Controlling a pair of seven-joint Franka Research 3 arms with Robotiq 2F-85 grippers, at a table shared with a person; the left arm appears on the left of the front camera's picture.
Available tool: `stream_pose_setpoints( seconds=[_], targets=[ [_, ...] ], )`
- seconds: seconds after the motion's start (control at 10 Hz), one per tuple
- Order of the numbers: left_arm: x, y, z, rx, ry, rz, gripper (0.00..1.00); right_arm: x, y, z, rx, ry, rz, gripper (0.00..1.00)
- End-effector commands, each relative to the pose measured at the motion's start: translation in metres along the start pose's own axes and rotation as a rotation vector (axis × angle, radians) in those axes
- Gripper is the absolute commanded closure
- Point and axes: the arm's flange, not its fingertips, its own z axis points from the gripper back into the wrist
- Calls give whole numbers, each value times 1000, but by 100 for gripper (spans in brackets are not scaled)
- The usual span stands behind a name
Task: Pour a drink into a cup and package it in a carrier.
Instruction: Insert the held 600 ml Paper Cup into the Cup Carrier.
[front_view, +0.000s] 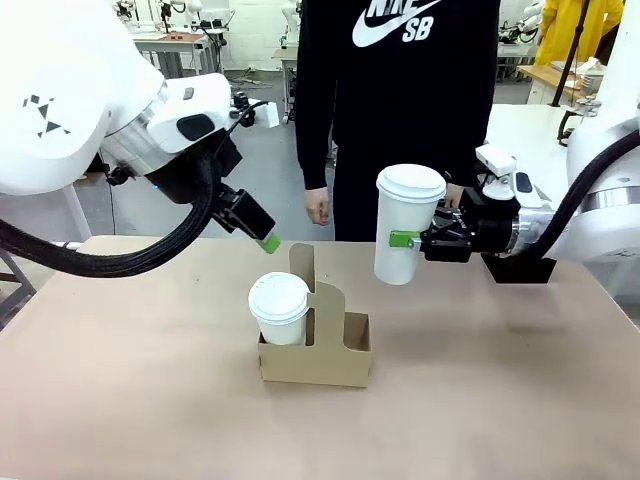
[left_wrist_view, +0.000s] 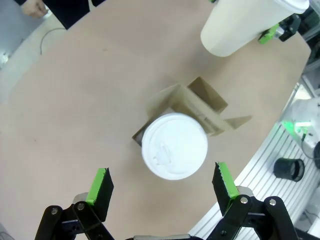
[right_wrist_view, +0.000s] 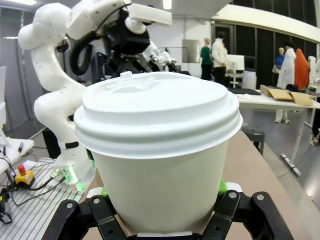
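Up beside the carrier, right jaws grasping lidded cup, pads mostly hidden, left jaws spread, empty.

Carrier mid-bench. Cup 1 in its L slot, left of centre panel. L end effector above cup 1, not touching. Cup 2 in R end effector, off bench, up-right of carrier. Box behind, far R.
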Motion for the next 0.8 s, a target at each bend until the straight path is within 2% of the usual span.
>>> stream_pose_setpoints(
  seconds=[0.0, 0.1, 0.2, 0.4, 0.7],
  targets=[
    [-35, 26, 5, -60, -21, -95, 0, -7, -9, -27, 104, -45, 18, 20],
    [-48, 36, 6, -54, 17, -143, 0, -13, -13, -43, 136, -48, 18, 20],
    [-60, 45, 4, -74, 14, -211, 0, -19, -17, -55, 166, -42, 21, 20],
    [-83, 59, -3, -165, 12, -312, 0, -36, -25, -75, 240, -29, 10, 20],
    [-98, 65, -10, -210, 30, -312, 0, -56, -25, -76, 327, -21, -30, 20]
  ],
)
